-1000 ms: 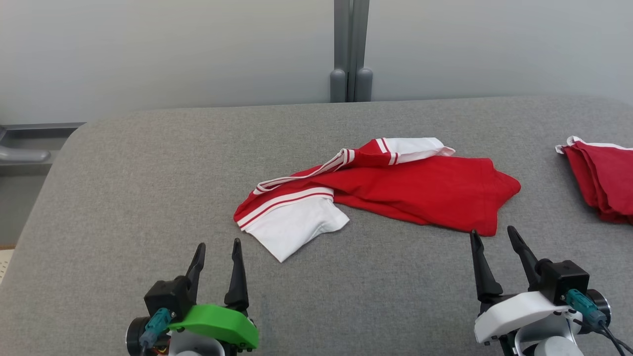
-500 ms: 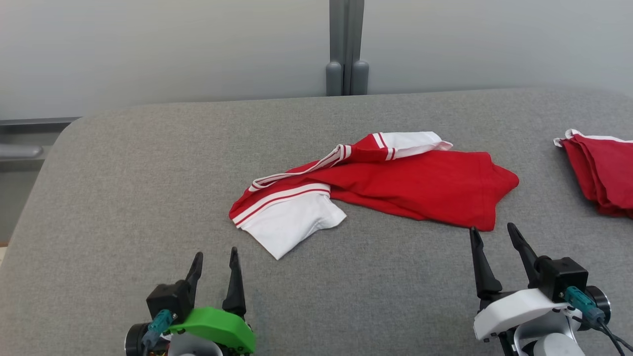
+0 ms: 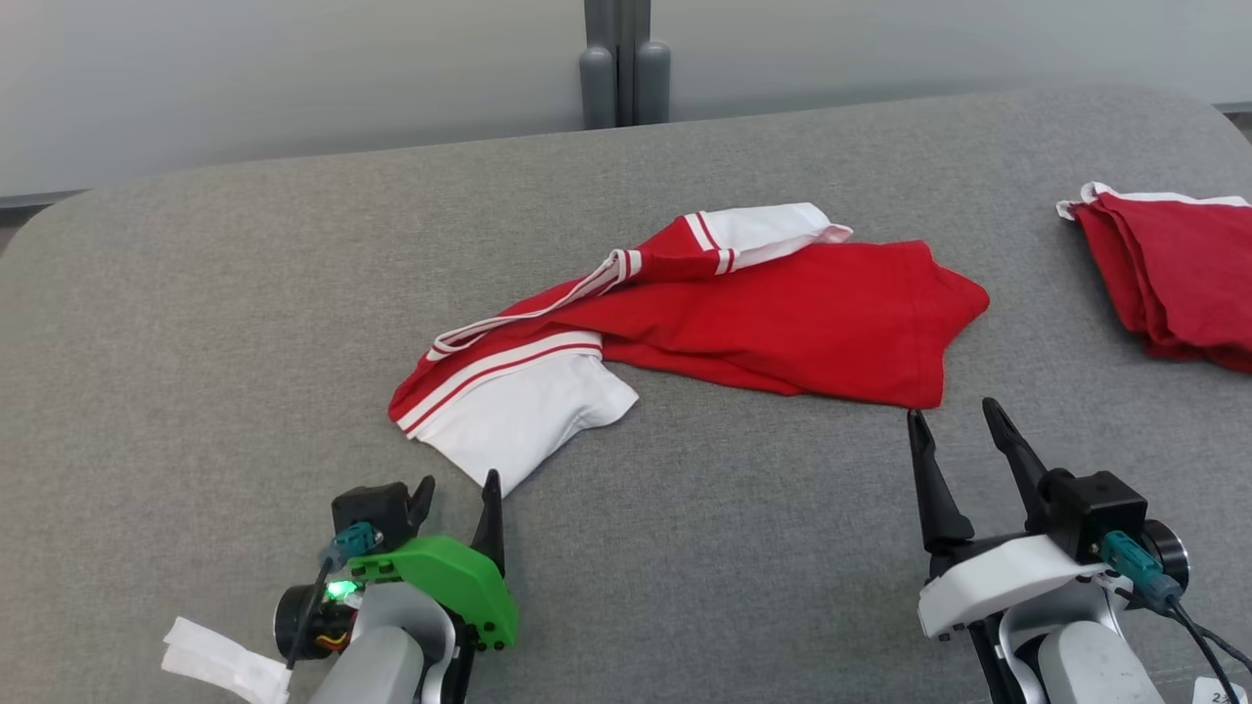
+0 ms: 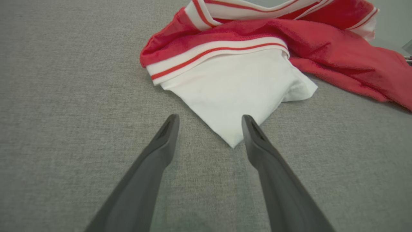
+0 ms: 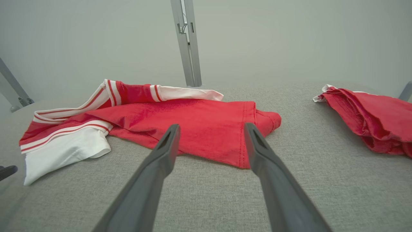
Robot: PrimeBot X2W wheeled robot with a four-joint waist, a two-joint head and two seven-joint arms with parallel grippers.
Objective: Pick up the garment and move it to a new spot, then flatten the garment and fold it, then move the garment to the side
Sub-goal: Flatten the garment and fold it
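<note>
grey table [image 3: 196, 293], rumpled red garment [image 3: 782, 323]

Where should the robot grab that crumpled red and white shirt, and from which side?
Probably by the near edge of the shirt, coming low from the robot's side. The white sleeve ends in a loose corner pointing into the open left gripper, and the red hem corner lies just ahead of the open right gripper. Both are thin free edges, easy to pinch.

- You've got a grey fabric-covered surface [image 3: 225, 313], rounded at its far corners.
- In the middle of it lies the red-and-white garment [image 3: 782, 323], crumpled, its white sleeve [image 3: 518, 420] toward the near edge.
- Far right, well apart from it, a folded red pile [image 3: 1174, 274] lies flat.
</note>
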